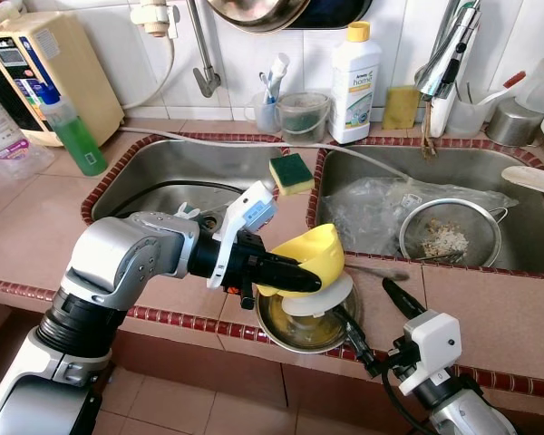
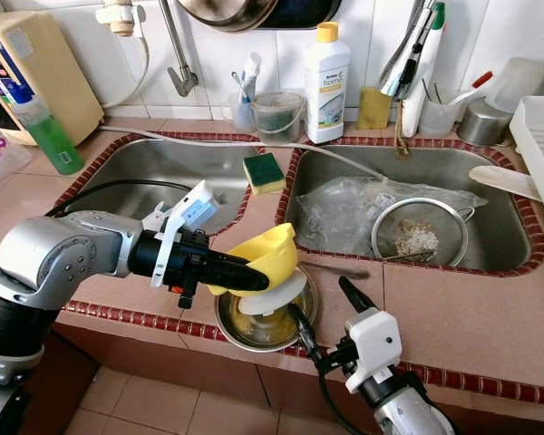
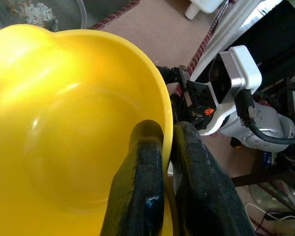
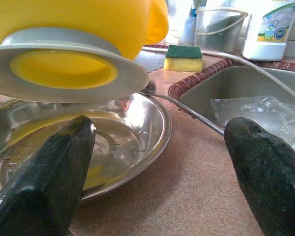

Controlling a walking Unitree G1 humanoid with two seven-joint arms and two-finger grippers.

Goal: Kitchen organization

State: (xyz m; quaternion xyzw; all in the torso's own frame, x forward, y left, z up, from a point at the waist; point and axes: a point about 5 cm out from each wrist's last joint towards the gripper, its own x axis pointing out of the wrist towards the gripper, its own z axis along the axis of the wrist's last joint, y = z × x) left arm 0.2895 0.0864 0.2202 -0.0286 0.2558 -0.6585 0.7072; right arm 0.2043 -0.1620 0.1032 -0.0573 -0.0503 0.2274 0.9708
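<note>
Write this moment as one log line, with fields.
left gripper: shut on yellow bowl | bowl: lifted above steel plate | right gripper: open beside plate | sponge: between sinks

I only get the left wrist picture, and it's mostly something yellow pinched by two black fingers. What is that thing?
Observer: A yellow bowl with a white ring base. The left hand grips its rim and holds it above a shallow steel dish at the counter's front edge.
Operator: Is the bowl touching that dish?
Observer: No. The right wrist view shows a gap between the bowl's base and the dish.
Operator: And the white box with a cable beside it?
Observer: That belongs to the other arm. The right hand is open, with one finger on each side of the dish's near edge.
Operator: What's behind them?
Observer: A double sink; a green and yellow sponge sits on its divider.
</note>
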